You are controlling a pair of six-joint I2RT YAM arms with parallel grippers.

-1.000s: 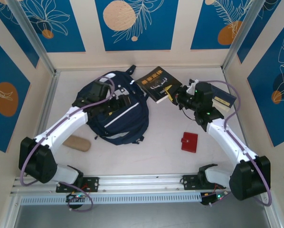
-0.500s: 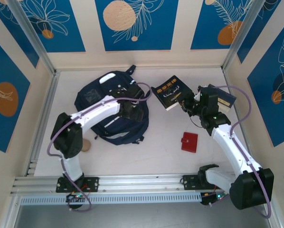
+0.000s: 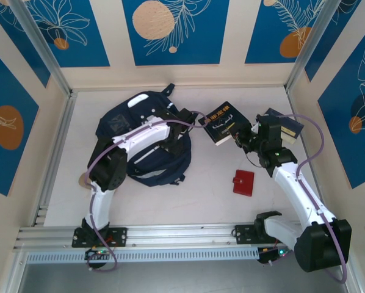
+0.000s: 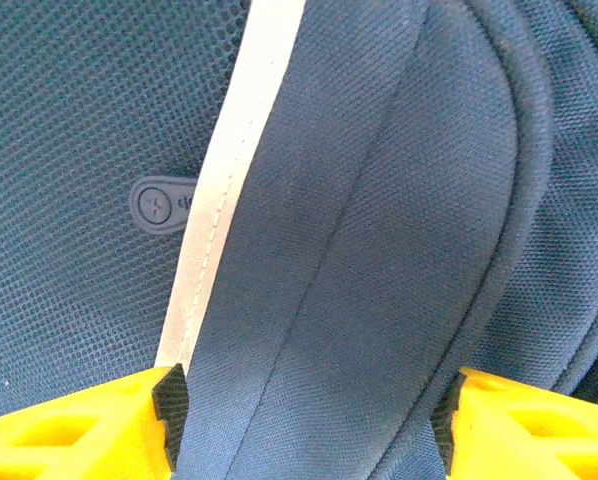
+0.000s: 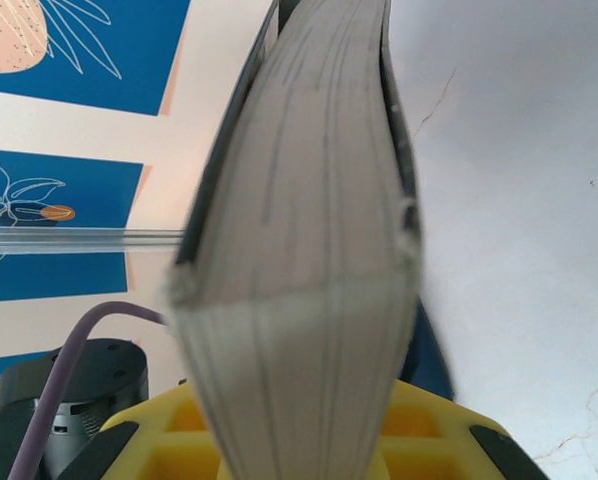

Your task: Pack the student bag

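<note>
— The student bag point(image 3: 118, 125) is lying upper left of centre; your left gripper point(image 4: 309, 410)?
— It is straddling a bag fold, jaws spread. Your right gripper point(image 3: 236, 132) is pinching the book point(image 3: 221, 121).

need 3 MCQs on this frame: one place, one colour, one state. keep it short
1. Where does the red wallet lie?
A) on the bare table, to the right of the student bag
B) inside the bag
C) hanging from a hook

2. What colour is the student bag?
A) red
B) dark navy
C) green

3. What state is the right gripper in?
A) open, holding nothing
B) shut on a strap
C) shut on the black book

Answers:
1 A: in the top view the wallet rests flat on the table, apart from the bag.
2 B: the fabric reads navy in both the top and the left wrist views.
3 C: in the right wrist view the book's page edge rises from between the fingers.
</note>
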